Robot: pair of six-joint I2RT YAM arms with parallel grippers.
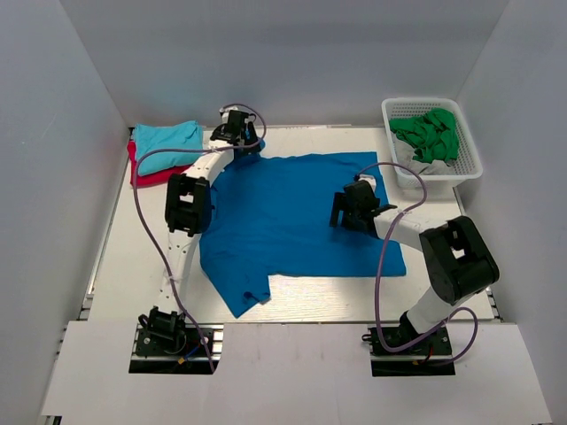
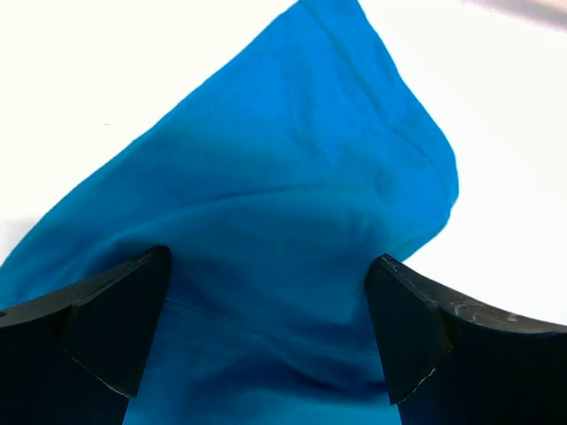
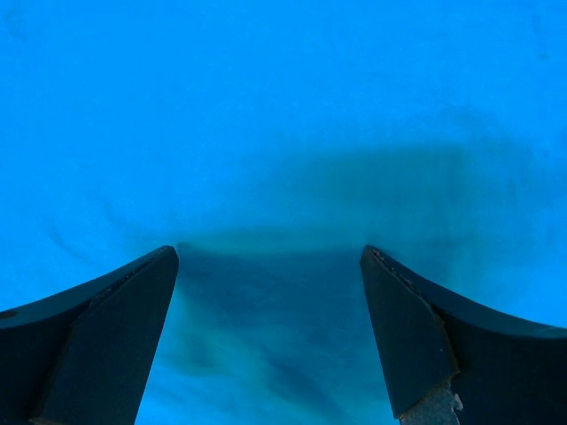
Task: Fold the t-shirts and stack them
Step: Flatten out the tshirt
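The royal-blue t-shirt (image 1: 292, 212) lies spread flat on the white table, one sleeve pointing to the near edge. My left gripper (image 1: 236, 133) is at the shirt's far-left corner. In the left wrist view it is open (image 2: 266, 328), with a raised bunch of the blue shirt (image 2: 301, 177) between its wide-apart fingers (image 2: 115, 319). My right gripper (image 1: 351, 211) is low over the shirt's right half. It is open (image 3: 270, 328), with flat blue cloth (image 3: 283, 115) below it. The folded turquoise t-shirt (image 1: 166, 136) lies on the red one (image 1: 144, 174) at the far left.
A white basket (image 1: 467, 168) holding green cloth (image 1: 427, 133) stands at the far right. Grey walls close in the table on three sides. The left arm reaches along the shirt's left edge.
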